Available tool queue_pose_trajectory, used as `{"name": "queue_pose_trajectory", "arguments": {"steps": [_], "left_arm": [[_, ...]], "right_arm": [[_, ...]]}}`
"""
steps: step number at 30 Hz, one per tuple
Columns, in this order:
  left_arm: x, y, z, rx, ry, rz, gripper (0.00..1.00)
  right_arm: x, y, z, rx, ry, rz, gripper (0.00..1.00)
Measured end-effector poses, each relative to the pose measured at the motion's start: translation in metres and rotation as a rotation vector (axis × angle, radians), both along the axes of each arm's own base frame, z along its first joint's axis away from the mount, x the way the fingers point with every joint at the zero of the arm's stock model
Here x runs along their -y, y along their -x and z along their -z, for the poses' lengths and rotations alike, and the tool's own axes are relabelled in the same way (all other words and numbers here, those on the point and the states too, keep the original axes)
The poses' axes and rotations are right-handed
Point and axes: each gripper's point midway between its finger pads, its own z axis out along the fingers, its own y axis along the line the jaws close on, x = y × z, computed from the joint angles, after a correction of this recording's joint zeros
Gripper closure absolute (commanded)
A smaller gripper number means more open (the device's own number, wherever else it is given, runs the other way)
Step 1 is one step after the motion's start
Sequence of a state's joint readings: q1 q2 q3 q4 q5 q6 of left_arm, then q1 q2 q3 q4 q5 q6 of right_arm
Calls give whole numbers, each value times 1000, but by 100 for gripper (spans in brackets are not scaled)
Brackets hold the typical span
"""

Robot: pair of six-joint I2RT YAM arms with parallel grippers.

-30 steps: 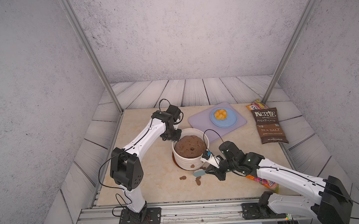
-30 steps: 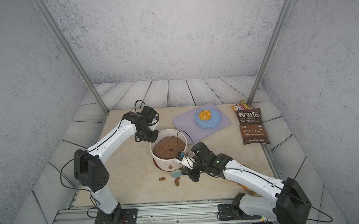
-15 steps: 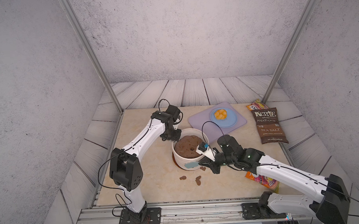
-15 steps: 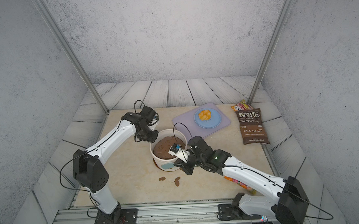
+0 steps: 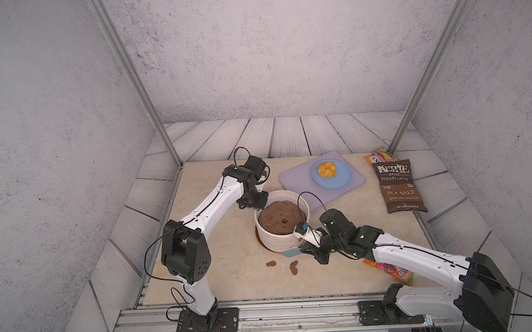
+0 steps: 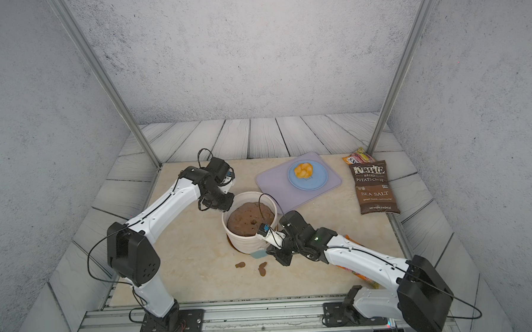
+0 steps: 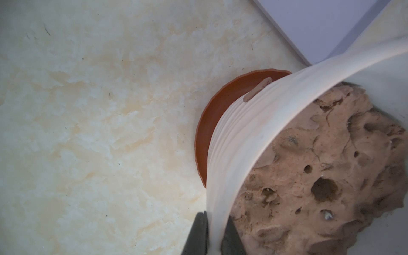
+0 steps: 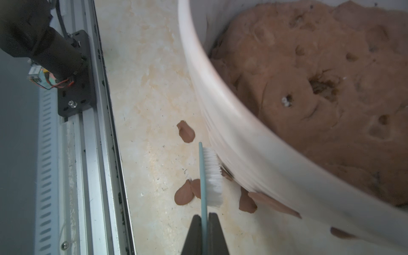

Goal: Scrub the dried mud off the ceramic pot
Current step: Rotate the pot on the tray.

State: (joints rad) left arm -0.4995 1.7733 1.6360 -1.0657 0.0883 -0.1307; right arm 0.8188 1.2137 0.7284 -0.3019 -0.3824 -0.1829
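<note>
I have the left gripper (image 7: 215,217) closed tight over the rim of the ceramic pot (image 5: 278,240), one finger inside and one outside. The pot stands mid-way across the counter (image 5: 228,257) on its brown saucer (image 7: 212,114). The right gripper (image 8: 204,216) is clamped on a teal brush (image 8: 210,176), bristles facing the pot's wall. Flakes of dried mud (image 8: 186,132) lie on the counter beside it, and more cling to the wall.

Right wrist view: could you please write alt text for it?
The right gripper holds a teal brush, bristles facing the outside of the pot. Mud flakes lie on the table; others cling to the pot.
</note>
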Motion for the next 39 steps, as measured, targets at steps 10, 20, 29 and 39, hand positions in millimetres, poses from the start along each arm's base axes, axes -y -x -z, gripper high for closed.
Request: {"name": "queue_pose_trajectory", "arguments": {"steps": [10,20,29,39], "left_arm": [[0,0,-1,-6,2,2,81],[3,5,-4,-45,28,-30,37],[-6,28,-44,-23,186,-353,26],[-2,87,-53,-146,419,-847,30]], "right_arm": [[2,24,-20,-22,-45,-28,100],[-2,26,-54,-18,-104,-22,100],[-8,24,-65,-22,-141,-14,100],[-12,18,-66,-30,-159,1,100]]}}
